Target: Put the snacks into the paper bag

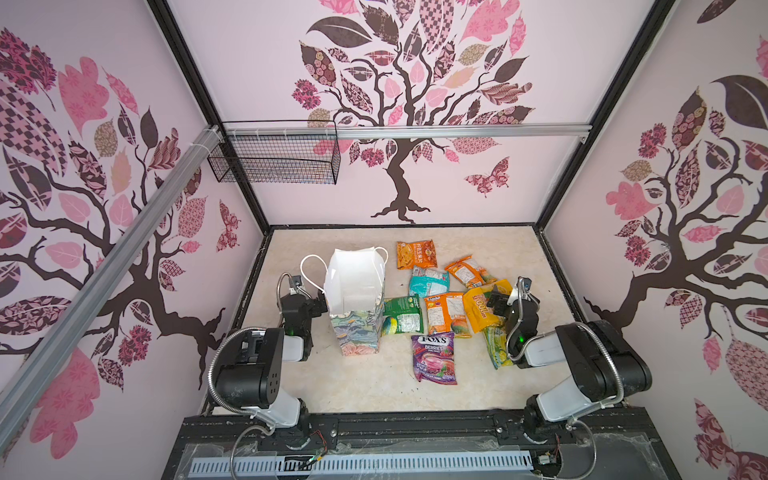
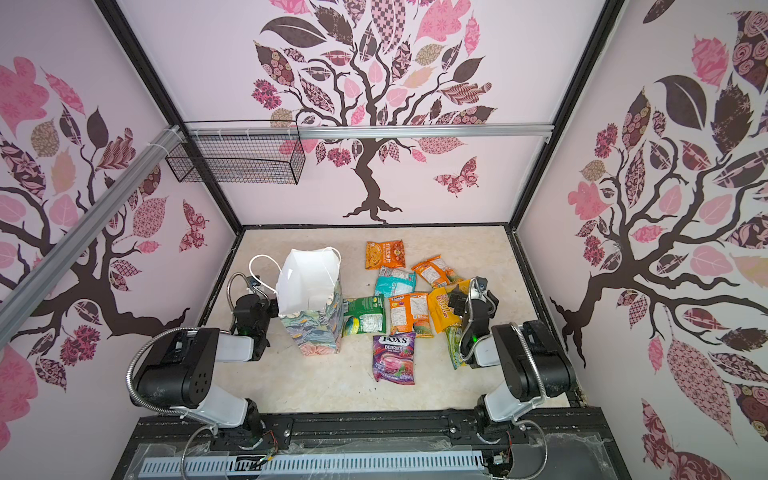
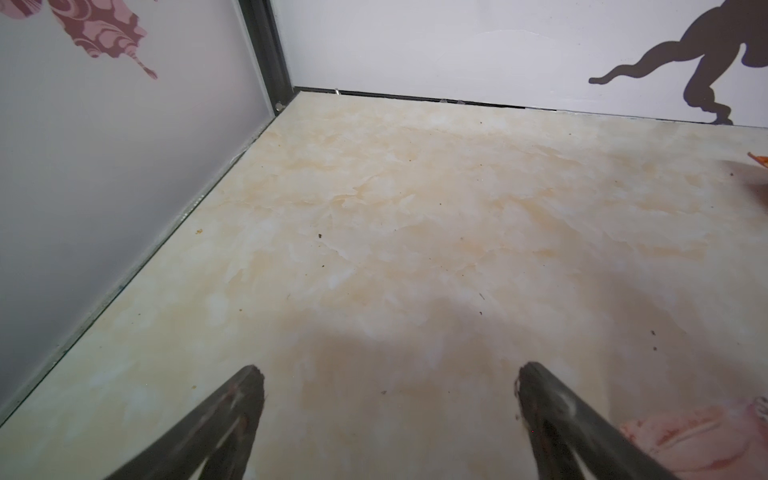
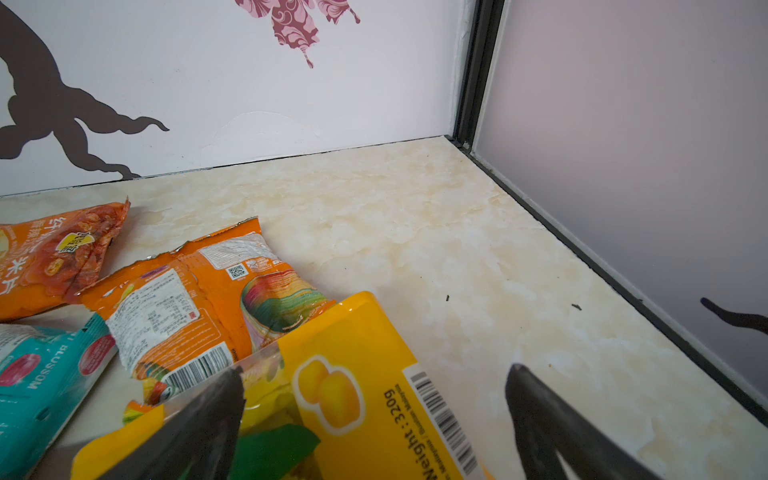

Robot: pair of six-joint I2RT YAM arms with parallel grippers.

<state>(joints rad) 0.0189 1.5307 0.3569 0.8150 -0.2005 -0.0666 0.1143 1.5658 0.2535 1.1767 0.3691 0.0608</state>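
While both arms sit low over the beige marble-look tabletop (image 1: 374,395), the paper bag (image 1: 358,330) stands upright left of centre with its mouth open. It shows a plain white inside and a painterly blue, green and peach print on its outer walls. Two white cord handles (image 1: 309,270) loop out from its rim, one to the left and one at the far edge.

The snacks lie flat on the table to the right of the bag, none inside it as far as the top views show. Eight glossy packets can be counted:
- An orange packet (image 1: 416,254) lies farthest back.
- A teal packet (image 1: 429,281) lies just in front of it.
- A second orange packet (image 1: 469,271) lies turned label-side up.
- A dark green packet (image 1: 402,315) lies just beside the bag's base.
- A third orange packet (image 1: 446,312) lies in the middle.
- A larger yellow packet (image 1: 482,309) overlaps its neighbours.
- A yellow-green packet (image 1: 496,345) is partly under the right arm.
- The purple "FOX'S BERRIES" packet (image 1: 434,357) lies nearest the front, apart from the rest.

The left gripper (image 3: 390,378) is spread wide and holds nothing, hanging over bare table just beside the bag's left wall. The right gripper (image 4: 374,376) is also wide apart and empty. One finger (image 4: 199,419) is over the yellow packet (image 4: 365,374) and the other is above bare table. Whether it touches the packet cannot be told.
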